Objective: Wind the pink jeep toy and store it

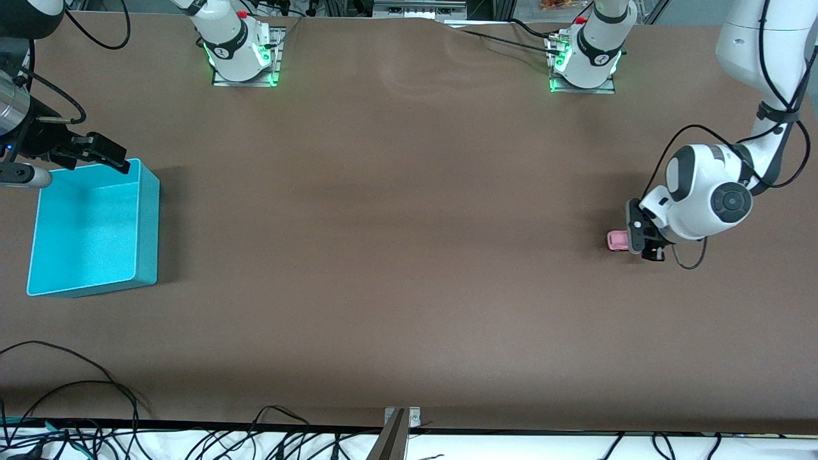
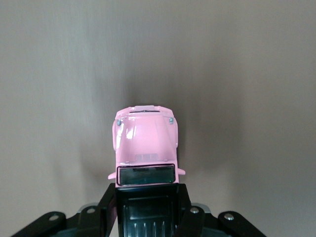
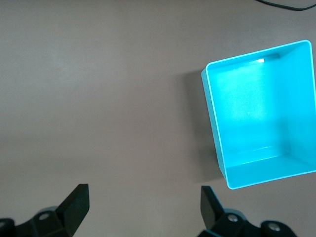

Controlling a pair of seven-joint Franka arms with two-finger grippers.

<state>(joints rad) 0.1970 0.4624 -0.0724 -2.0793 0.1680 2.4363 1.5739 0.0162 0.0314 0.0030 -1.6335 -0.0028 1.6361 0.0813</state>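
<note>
**Clerk:** While the left pincer (image 1: 644, 246) stands low at the left arm's end of the table (image 1: 409, 255), enter item one: pink jeep toy (image 1: 617, 240), resting on the table, well apart from the turquoise bin (image 1: 148, 223).

**Checker:** State of that pincer?

**Clerk:** Closed down on the jeep's black rear section; in the left wrist view the two fingers (image 2: 109, 205) press either flank of the dark roof, and the pink hood (image 2: 145, 140) juts out ahead of them. Wheels appear to be on the table, though I cannot confirm it.

**Checker:** Long axis?

**Clerk:** Runs straight out from the pincer, nose pointing toward the bin's end of the table. By my judgement, winding means dragging the toy backward along that axis, away from the bin, wheels kept pressed down.

**Checker:** Item two?

**Clerk:** Right pincer (image 1: 96, 153), hanging over the bin's rim at the edge nearest the robot bases, jaws spread wide, holding nothing. That arm waits.

**Checker:** Bin contents?

**Clerk:** Nothing visible inside in the right wrist view (image 3: 261, 118).

**Checker:** Nearer arm to the jeep?

**Clerk:** Left, already gripping it. Nearly the whole table length separates jeep from bin, so storing is not yet done.
</note>
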